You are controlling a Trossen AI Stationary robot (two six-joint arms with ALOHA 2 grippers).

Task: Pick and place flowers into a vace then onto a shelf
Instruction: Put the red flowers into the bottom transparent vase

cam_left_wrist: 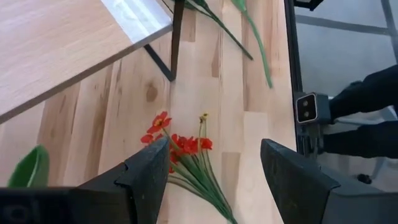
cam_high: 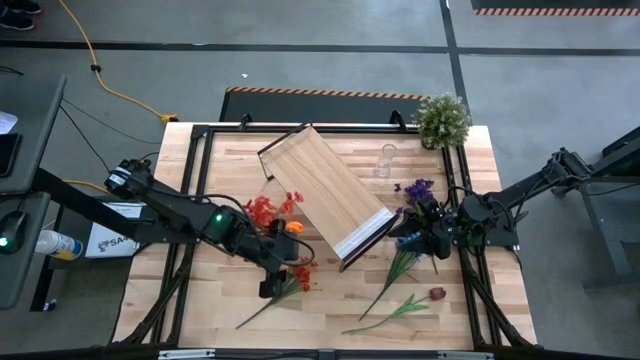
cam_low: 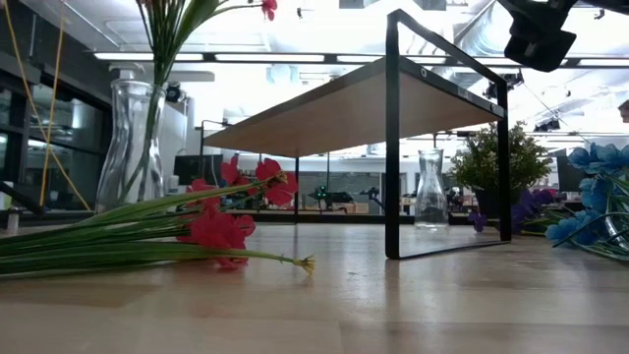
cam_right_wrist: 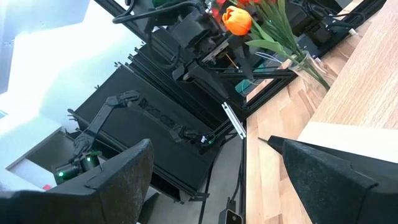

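The left gripper [cam_high: 274, 287] sits low and left of centre in the high view, fingers spread wide with nothing between them, poised over a red flower spray [cam_high: 300, 274] lying flat on the table [cam_high: 230, 160]; in the left wrist view that spray [cam_left_wrist: 180, 144] lies between the two dark fingers [cam_left_wrist: 149, 171]; just above the gripper in the high view stands a glass vase [cam_high: 272, 222] already holding red and orange flowers. The right gripper [cam_high: 418, 240] is at centre right, jaws wide and empty, beside the blue and purple flowers [cam_high: 418, 190]; a dark red flower [cam_high: 436, 294] lies below it. The shelf [cam_high: 325, 192] stands diagonally across the middle of the table; an empty glass vase [cam_high: 387, 160] and a potted plant [cam_high: 443, 120] are at upper right.
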